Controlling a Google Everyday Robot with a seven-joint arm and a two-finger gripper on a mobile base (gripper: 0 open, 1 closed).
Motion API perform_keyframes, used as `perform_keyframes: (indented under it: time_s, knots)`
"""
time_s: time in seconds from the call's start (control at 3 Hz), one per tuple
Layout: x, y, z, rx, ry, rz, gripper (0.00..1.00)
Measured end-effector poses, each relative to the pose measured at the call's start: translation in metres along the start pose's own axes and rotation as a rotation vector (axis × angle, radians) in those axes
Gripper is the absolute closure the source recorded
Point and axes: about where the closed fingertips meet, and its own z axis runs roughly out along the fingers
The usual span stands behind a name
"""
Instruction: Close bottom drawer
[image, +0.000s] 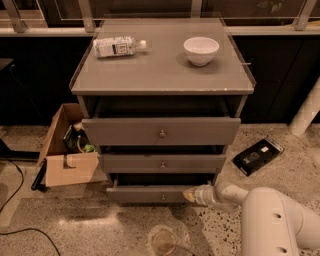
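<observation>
The bottom drawer (150, 194) is the lowest of three grey drawer fronts on the cabinet, with a small round knob (163, 197). It stands pulled out a little, with a dark gap above its front panel. My gripper (191, 195) sits at the right end of that front panel, touching or nearly touching it, on the end of my white arm (270, 217), which comes in from the lower right. The middle drawer (162, 163) and the top drawer (161, 131) also stand out a little.
A plastic bottle (119, 46) lies on the cabinet top next to a white bowl (201, 50). An open cardboard box (67, 152) stands on the floor at the left. A black flat object (257, 156) lies on the floor at the right. A cable (15, 190) runs along the left floor.
</observation>
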Motion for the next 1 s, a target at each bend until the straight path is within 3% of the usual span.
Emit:
perform_keyframes:
  time_s: [0.33,1.0]
  knots:
    - [-0.001,-0.004,0.007,-0.001,0.003,0.009,1.00]
    - [0.029,-0.003,0.027,-0.037,0.036,0.083,1.00]
